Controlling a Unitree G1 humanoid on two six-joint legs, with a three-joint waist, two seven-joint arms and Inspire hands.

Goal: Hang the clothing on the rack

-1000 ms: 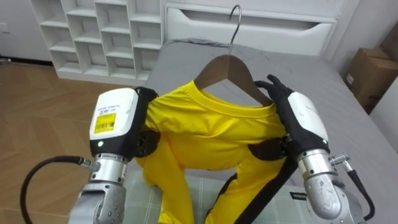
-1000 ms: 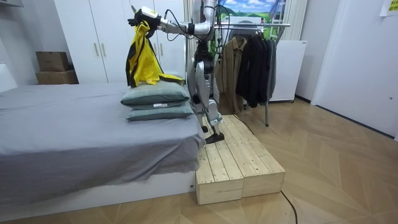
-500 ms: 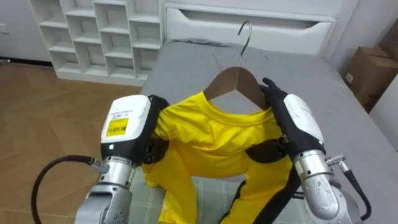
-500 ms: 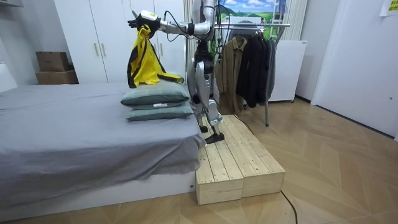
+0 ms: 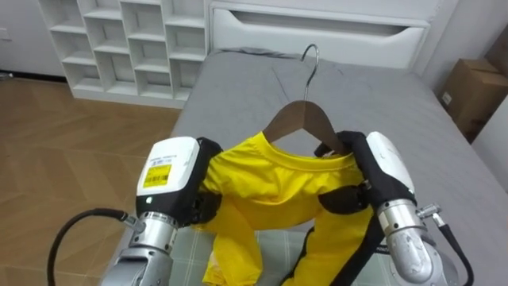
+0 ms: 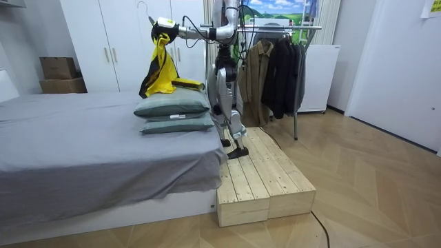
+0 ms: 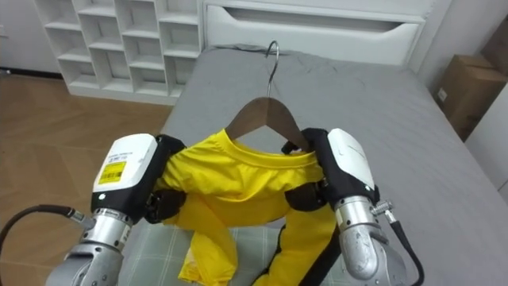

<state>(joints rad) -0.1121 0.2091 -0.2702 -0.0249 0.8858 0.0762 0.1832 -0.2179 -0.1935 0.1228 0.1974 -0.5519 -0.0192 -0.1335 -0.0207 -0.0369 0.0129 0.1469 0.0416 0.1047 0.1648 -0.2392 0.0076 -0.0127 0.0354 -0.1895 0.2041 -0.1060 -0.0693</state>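
— Where's the yellow shirt just now?

— Up in the air in front of the robot's chest, draped on the wooden hanger. The collar sits over the hanger's shoulders, and the metal hook stands straight up at twelve o'clock from the shirt. The yellow cloth, with a black strip in it, hangs down towards six o'clock, above the stacked pillows.

— And the hands?

— The left hand is at nine o'clock of the shirt, its back turned up. Its fingers are buried in the cloth and grip it. The right hand is at three o'clock, its dark fingers curled round the hanger's right shoulder, shirt and all.

— Where does it stand?

— On the wooden platform at the end of the bed where the pillows lie, facing along the grey cover, both arms held out high. The clothes rack with dark jackets is at its six o'clock.

— What lies beyond the shirt?

— The white headboard at twelve, a white shelf unit at ten o'clock and a cardboard box at two.
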